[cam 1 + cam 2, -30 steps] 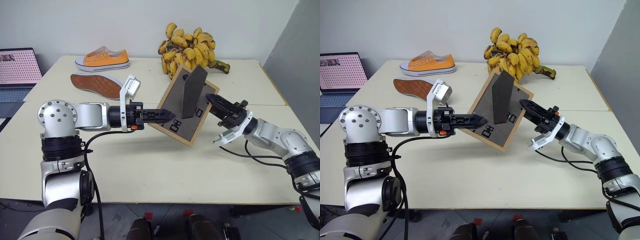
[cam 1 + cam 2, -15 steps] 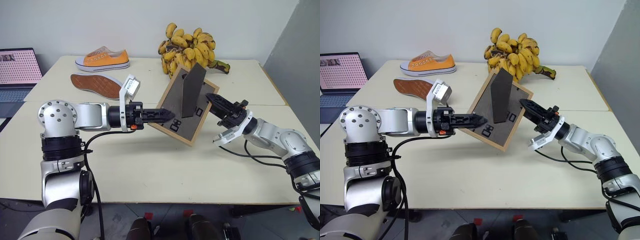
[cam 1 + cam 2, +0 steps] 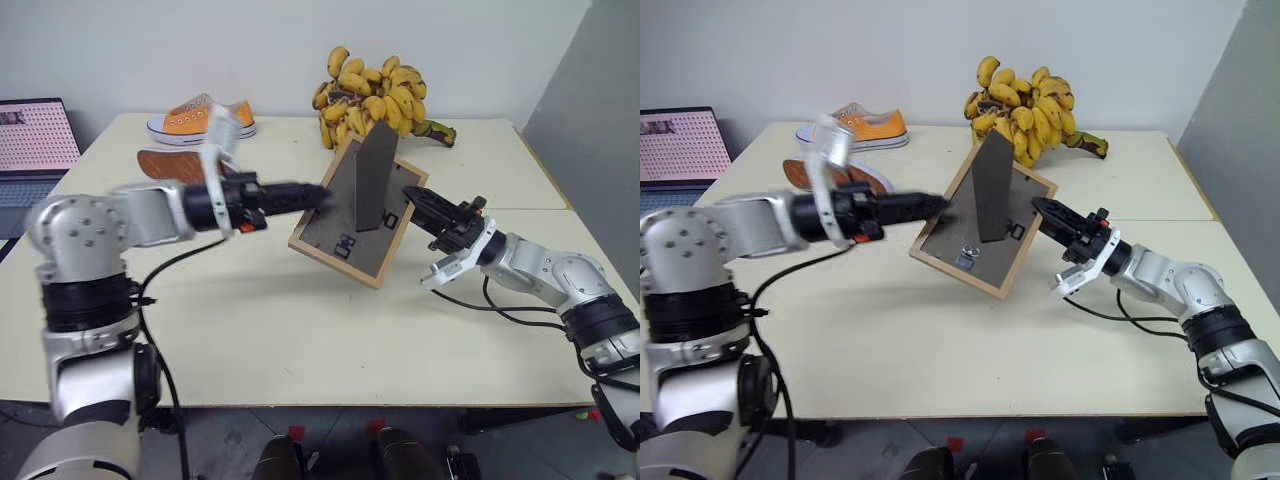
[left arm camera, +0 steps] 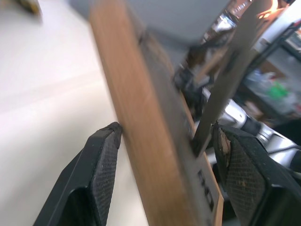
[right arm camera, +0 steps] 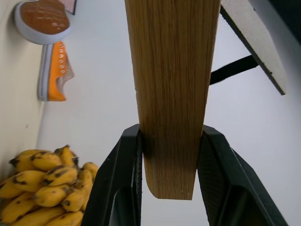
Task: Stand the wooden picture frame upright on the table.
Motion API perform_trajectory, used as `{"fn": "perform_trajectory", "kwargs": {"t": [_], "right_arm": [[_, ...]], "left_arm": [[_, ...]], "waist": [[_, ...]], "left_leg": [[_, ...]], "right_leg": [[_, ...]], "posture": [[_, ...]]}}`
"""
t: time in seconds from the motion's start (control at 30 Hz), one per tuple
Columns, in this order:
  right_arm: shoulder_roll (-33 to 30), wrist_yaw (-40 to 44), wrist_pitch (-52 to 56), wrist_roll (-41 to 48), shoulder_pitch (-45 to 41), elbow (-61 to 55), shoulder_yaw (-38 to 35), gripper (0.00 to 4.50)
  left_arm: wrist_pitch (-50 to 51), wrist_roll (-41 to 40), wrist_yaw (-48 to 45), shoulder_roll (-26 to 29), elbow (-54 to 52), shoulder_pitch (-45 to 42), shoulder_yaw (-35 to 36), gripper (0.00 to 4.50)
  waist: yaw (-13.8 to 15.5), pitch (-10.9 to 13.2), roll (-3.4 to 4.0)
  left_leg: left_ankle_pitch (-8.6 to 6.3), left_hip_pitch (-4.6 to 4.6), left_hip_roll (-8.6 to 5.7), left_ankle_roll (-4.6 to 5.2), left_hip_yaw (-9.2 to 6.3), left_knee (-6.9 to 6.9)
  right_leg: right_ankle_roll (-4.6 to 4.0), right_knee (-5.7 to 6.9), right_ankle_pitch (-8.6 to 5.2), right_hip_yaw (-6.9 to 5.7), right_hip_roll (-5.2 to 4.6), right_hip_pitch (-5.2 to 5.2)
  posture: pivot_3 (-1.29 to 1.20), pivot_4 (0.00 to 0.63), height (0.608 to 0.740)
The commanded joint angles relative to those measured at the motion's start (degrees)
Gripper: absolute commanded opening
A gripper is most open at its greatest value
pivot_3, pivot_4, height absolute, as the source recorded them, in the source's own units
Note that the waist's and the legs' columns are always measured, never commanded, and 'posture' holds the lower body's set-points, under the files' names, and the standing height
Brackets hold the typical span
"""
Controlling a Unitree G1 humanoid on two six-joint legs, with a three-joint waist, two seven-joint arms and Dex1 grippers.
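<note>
The wooden picture frame (image 3: 345, 225) leans steeply over the middle of the table (image 3: 300, 335), its grey-brown back towards me and its fold-out stand (image 3: 373, 178) swung out. The frame's lower edge is clear above the tabletop. My left gripper (image 3: 320, 196) is at the frame's upper left edge. In the left wrist view its fingers (image 4: 101, 165) stand open, wide apart on either side of the wood. My right gripper (image 3: 410, 195) is shut on the frame's right edge, and both pads (image 5: 129, 179) press the light wood.
A big bunch of bananas (image 3: 375, 95) lies at the back of the table behind the frame. An orange shoe (image 3: 195, 115) and a second shoe lying sole-up (image 3: 165, 160) are at the back left. An open laptop (image 3: 35, 135) sits at the far left.
My left gripper has opened from its grip on the frame's left edge, and that arm has risen and swung left. The frame stays in the right gripper, a little more upright.
</note>
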Motion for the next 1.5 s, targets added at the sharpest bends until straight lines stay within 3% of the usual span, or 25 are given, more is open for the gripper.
{"fn": "perform_trajectory", "kwargs": {"t": [0.03, 0.17, 0.3, 0.4, 0.57, 0.83, 1.23, 1.43, 1.5], "right_arm": [[2.92, 6.12, -3.93, 10.31, -3.72, 6.14, -1.15, 1.30], [8.63, 21.31, -8.29, 26.85, -4.91, 12.66, -1.03, 1.30], [16.12, 46.34, -1.38, 52.18, -2.43, 11.38, -1.85, 1.30], [20.17, 62.59, 10.30, 66.40, -0.03, 6.32, -3.51, 1.30], [24.66, 79.39, 33.78, 81.33, 5.92, -2.55, -4.71, 1.30], [28.55, 81.80, 53.98, 87.10, 13.11, -5.48, -9.67, 1.30], [32.56, 79.50, 59.75, 84.87, 16.30, -5.55, -14.75, 1.30], [31.74, 77.43, 60.33, 82.05, 18.83, -9.96, -14.40, 2.76], [31.51, 77.42, 60.99, 81.89, 19.95, -11.75, -14.60, 2.76]], "left_arm": [[-4.33, -1.14, -5.38, 6.16, -9.16, 10.90, 10.93, 3.20], [-7.00, 3.20, -12.64, 11.33, -21.37, 34.87, 20.79, 3.20], [-12.49, 9.31, -15.81, 9.67, -28.29, 54.98, 27.69, 3.20], [-15.89, 11.43, -16.32, 7.99, -30.06, 62.02, 29.55, 3.20], [-17.28, 10.13, -14.34, 6.57, -31.39, 65.91, 32.61, 3.20], [-16.68, 7.46, -11.87, 8.96, -28.74, 63.50, 33.64, 3.20], [-16.23, 4.54, -5.01, 11.01, -25.80, 53.96, 26.15, 3.20], [-17.73, 3.92, -3.09, 9.96, -23.94, 48.62, 21.78, 3.25], [-18.23, 4.19, -3.24, 9.94, -23.82, 47.77, 20.59, 3.25]], "waist": [[-0.51, 0.00, 0.00], [-1.45, 0.00, -0.02], [-1.42, 0.03, -0.14], [-0.35, 0.04, -0.12], [1.21, 0.02, -0.16], [1.57, 0.07, -0.07], [1.28, 0.07, -0.06], [1.44, 0.07, -0.07], [1.36, 0.08, -0.06]], "left_leg": [[-0.01, 0.05, 0.00, 0.01, 0.05, -0.06], [-0.04, 0.10, 0.01, 0.07, 0.04, -0.17], [-0.05, 0.38, 0.14, 0.08, -0.01, -0.31], [-0.06, 0.83, 0.12, 0.08, -0.18, -0.36], [-0.06, 0.81, 0.08, 0.08, -0.30, -0.35], [-0.06, 0.76, 0.13, 0.08, -0.32, -0.45], [-0.07, 0.76, 0.17, 0.06, -0.26, -0.52], [-0.08, 0.75, 0.17, 0.06, -0.26, -0.53], [-0.08, 0.74, 0.17, 0.06, -0.25, -0.54]], "right_leg": [[-0.01, 0.01, 0.00, 0.03, -0.01, 0.02], [-0.02, -0.07, -0.01, 0.00, -0.05, 0.07], [-0.03, -0.28, -0.01, -0.13, -0.07, 0.41], [-0.12, -0.39, -0.06, -0.30, -0.09, 0.99], [-0.14, -0.43, -0.08, -0.43, -0.11, 1.02], [-0.28, -0.40, -0.18, -0.53, -0.05, 0.82], [-0.28, -0.43, -0.20, -0.46, 0.03, 0.78], [-0.27, -0.45, -0.20, -0.46, 0.04, 0.77], [-0.27, -0.44, -0.20, -0.45, 0.04, 0.75]], "posture": [[0.00, 0.150, 0.740], [0.00, 0.150, 0.740], [0.00, 0.150, 0.740], [0.00, 0.150, 0.740], [0.00, 0.150, 0.740], [0.00, 0.150, 0.740], [0.00, 0.150, 0.740], [0.00, 0.150, 0.740], [0.00, 0.150, 0.740]]}}
